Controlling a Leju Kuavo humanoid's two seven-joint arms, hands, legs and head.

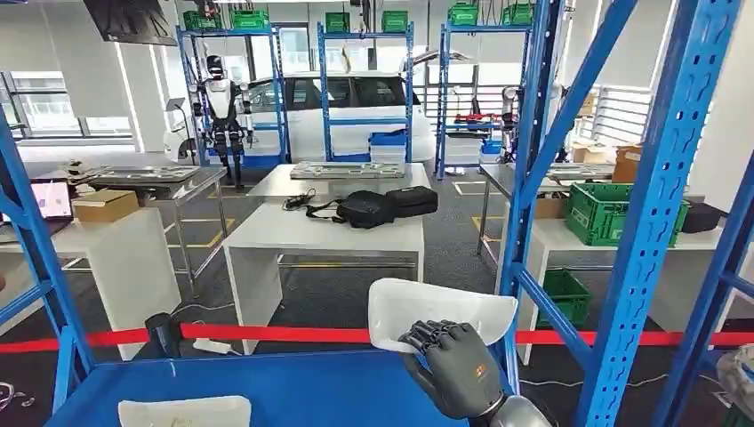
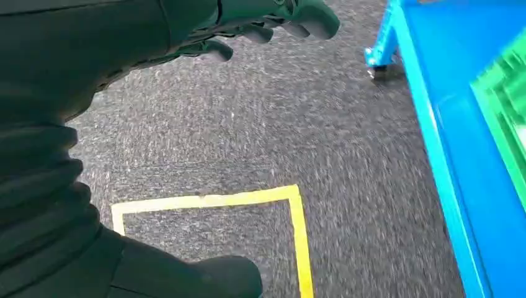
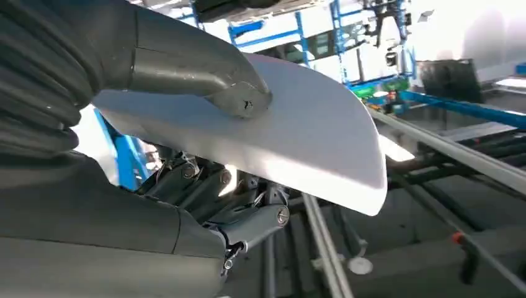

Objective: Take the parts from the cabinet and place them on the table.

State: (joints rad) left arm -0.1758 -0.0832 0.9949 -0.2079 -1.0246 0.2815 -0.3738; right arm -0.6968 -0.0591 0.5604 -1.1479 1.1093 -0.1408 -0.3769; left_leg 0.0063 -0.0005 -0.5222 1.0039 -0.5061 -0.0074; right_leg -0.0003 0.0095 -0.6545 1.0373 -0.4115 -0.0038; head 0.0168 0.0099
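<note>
My right hand (image 1: pixel 458 365) grips a white curved plastic part (image 1: pixel 436 311) and holds it lifted above the blue cabinet shelf (image 1: pixel 311 387). In the right wrist view the thumb (image 3: pixel 205 77) presses on top of the white part (image 3: pixel 298 133) while the darker fingers (image 3: pixel 248 217) clamp it from underneath. A second white part (image 1: pixel 184 411) lies on the shelf at the near left. My left hand (image 2: pixel 260 22) hangs beside my body over grey carpet, its fingers curled loosely with nothing in them.
Blue rack uprights (image 1: pixel 658 205) stand at my right and a blue post (image 1: pixel 36 258) at my left. Beyond a red barrier tape (image 1: pixel 267 334) stands a white table (image 1: pixel 324 231) with a black bag (image 1: pixel 369 209). Green crates (image 1: pixel 613 209) sit on a table at right.
</note>
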